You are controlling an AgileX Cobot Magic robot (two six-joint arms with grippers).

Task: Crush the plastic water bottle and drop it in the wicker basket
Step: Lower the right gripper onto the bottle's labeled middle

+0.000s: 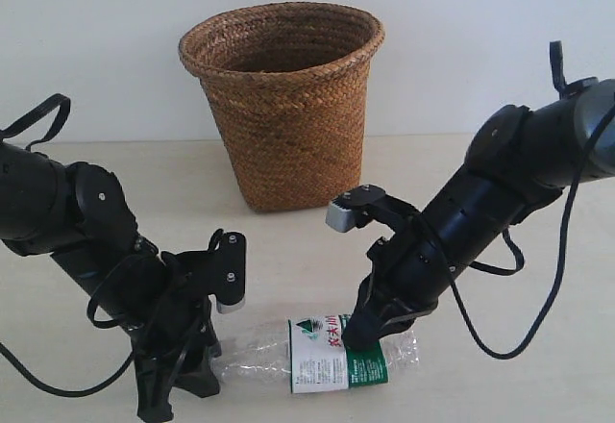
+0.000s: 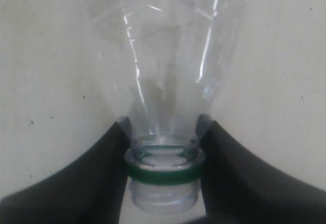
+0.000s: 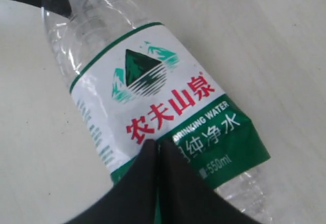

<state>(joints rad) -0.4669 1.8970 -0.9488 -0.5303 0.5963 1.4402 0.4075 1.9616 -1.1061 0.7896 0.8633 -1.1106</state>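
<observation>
The plastic water bottle [image 1: 327,354] lies on its side at the front of the table, its white-and-green label facing up. My left gripper [image 1: 207,363] is shut on its neck; in the left wrist view the fingers [image 2: 102,173] clamp the neck of the bottle [image 2: 163,81] at the green ring, and the threaded mouth shows no cap. My right gripper [image 1: 363,336] is shut with nothing between its jaws, and its tips press down on the label. In the right wrist view that gripper [image 3: 157,145] meets the bottle [image 3: 153,91] where white turns to green. The wicker basket [image 1: 293,125] stands upright behind.
The pale table [image 1: 288,250] runs back to a white wall close behind the basket. Both black arms slope down from the sides, with loose cables looping beside each. The bottle lies near the table's front edge.
</observation>
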